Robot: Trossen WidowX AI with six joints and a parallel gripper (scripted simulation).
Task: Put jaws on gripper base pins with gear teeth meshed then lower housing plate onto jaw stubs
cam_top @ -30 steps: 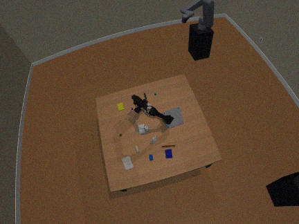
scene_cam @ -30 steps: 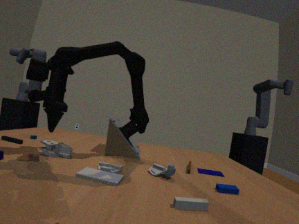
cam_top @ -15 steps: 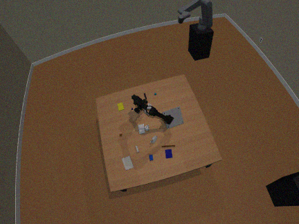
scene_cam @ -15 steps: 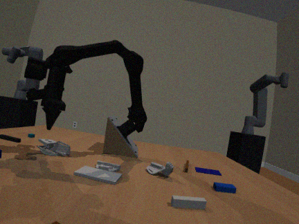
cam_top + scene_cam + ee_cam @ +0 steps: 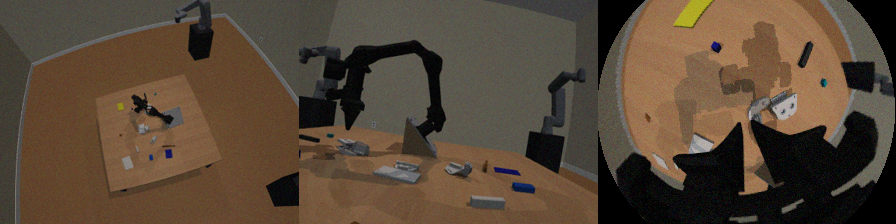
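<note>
The grey gripper base (image 5: 353, 146) lies on the wooden table at the left; it also shows in the overhead view (image 5: 143, 128) and in the wrist view (image 5: 778, 104). One grey jaw (image 5: 406, 166) rests beside a flat grey housing plate (image 5: 396, 173). A second jaw (image 5: 459, 168) lies apart, further right. My gripper (image 5: 349, 126) hangs well above the table, up and to the left of the base. Its fingers stand almost together with a narrow gap and hold nothing.
A grey block (image 5: 487, 202), two blue blocks (image 5: 523, 187) (image 5: 506, 171) and a brown peg (image 5: 485, 166) lie to the right. A yellow pad (image 5: 120, 106), a teal bit (image 5: 330, 135) and a black bar (image 5: 309, 138) lie around the gripper's side. The arm's wedge mount (image 5: 417, 138) stands mid-table.
</note>
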